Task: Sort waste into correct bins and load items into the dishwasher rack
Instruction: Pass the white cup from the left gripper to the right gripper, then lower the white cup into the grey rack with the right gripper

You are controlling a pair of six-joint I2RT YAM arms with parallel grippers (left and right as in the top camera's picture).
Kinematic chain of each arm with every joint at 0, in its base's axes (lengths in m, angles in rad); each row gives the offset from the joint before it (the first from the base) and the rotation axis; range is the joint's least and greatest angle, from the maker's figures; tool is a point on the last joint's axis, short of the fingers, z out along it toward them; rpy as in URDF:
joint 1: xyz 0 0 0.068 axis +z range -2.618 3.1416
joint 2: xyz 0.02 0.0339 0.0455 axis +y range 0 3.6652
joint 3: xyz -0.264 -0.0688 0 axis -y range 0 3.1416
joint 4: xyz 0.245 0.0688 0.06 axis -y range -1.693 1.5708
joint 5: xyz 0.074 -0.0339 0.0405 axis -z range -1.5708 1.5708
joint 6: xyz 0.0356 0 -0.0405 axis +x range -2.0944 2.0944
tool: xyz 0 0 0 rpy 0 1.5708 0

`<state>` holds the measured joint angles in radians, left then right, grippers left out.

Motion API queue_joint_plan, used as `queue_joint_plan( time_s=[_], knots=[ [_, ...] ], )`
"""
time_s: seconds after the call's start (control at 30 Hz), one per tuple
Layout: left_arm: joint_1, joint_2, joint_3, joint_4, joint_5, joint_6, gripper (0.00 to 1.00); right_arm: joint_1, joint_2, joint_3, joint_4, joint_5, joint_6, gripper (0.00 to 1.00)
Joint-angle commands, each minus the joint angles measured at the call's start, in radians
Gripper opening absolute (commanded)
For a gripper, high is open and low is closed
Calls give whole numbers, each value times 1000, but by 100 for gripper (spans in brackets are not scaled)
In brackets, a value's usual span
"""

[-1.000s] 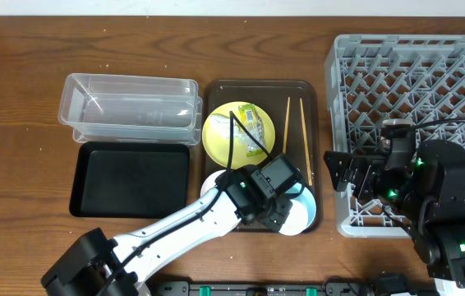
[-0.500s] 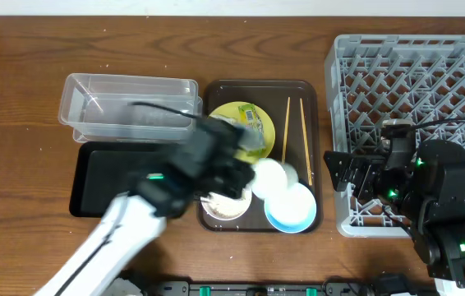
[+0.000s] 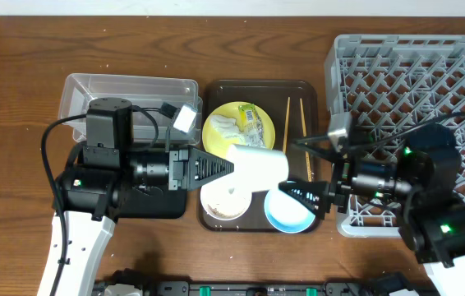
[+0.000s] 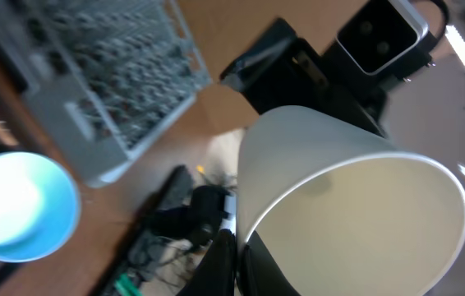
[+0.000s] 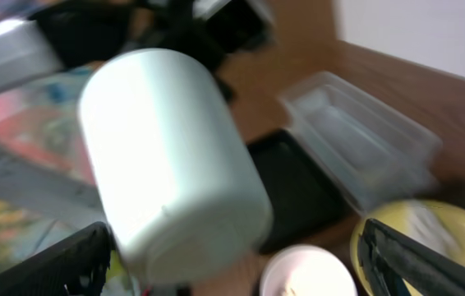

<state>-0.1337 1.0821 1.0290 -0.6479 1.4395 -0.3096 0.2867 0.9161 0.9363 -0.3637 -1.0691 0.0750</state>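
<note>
My left gripper (image 3: 228, 167) is shut on the rim of a tall white cup (image 3: 259, 168) and holds it on its side above the brown tray; the left wrist view shows the grip (image 4: 234, 259) and the cup (image 4: 356, 205). My right gripper (image 3: 310, 171) is open, its fingers spread just right of that cup, not touching; it also shows in the right wrist view (image 5: 232, 259) with the cup (image 5: 175, 156). A white bowl (image 3: 223, 204) and a light blue bowl (image 3: 286, 212) sit below. The yellow plate (image 3: 237, 136) carries the wrapper (image 3: 251, 125) and white scraps (image 3: 224, 125). Two chopsticks (image 3: 304, 131) lie beside it.
All of this rests on a dark brown serving tray (image 3: 257, 85). The clear tub (image 3: 130, 107) stands at the left, and my left arm covers most of the black tray (image 3: 154, 201) in front of it. The grey dishwasher rack (image 3: 413, 82) fills the right side.
My left arm swung back to the left and lifted the tall white cup off the tray, tipping it sideways. My right gripper moved left from the rack's edge to beside the cup.
</note>
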Motion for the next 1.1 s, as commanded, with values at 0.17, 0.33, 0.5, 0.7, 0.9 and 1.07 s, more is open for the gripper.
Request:
queue_joint_plan(
  time_s=[0.17,0.33,0.5,0.7,0.9,1.07],
  knots=[
    [5,-3,16,2,123,22,6,126,64,15,203,-167,48,83],
    [5,-3,16,2,124,24,6,134,93,15,211,-124,78,71],
    [5,-3,16,21,119,24,6,134,96,15,210,-125,93,58],
    [5,-3,16,25,115,59,57,90,80,15,180,-105,93,49],
    [5,-3,14,-24,-82,66,71,-135,-20,15,-47,49,112,44],
    [5,-3,14,-169,-367,93,74,-367,-144,16,-372,380,137,44]
  ],
)
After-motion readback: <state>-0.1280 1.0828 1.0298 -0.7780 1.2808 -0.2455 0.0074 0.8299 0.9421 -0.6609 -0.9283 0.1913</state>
